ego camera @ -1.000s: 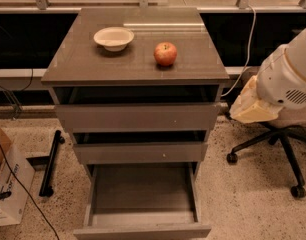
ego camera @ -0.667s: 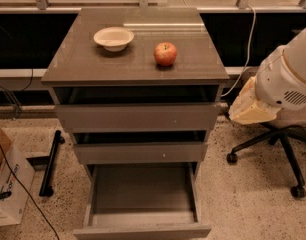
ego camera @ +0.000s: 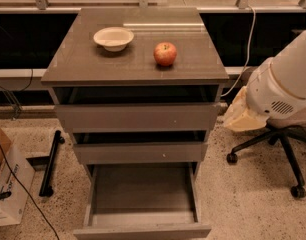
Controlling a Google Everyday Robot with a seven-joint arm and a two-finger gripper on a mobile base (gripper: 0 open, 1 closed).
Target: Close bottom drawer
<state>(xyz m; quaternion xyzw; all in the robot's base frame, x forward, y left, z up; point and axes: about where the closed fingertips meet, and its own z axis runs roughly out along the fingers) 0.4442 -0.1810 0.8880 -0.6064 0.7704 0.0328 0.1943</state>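
Note:
The bottom drawer (ego camera: 142, 231) of the grey-brown cabinet (ego camera: 88, 69) is pulled far out toward me, and its wide shallow grey box (ego camera: 143, 189) holds nothing. The middle drawer (ego camera: 140, 152) and the top drawer (ego camera: 138, 116) above it each stand slightly out, with a dark gap over them. My gripper is in view. Its cream fingers and a white rounded part of my arm (ego camera: 285, 86) show at the right, level with the top drawer and apart from the cabinet.
A cream bowl (ego camera: 113, 38) and a red apple (ego camera: 165, 53) sit on the cabinet top. A black office chair base (ego camera: 273, 144) stands on the floor at the right. A cardboard box (ego camera: 7, 184) and a black bar (ego camera: 50, 161) lie at the left.

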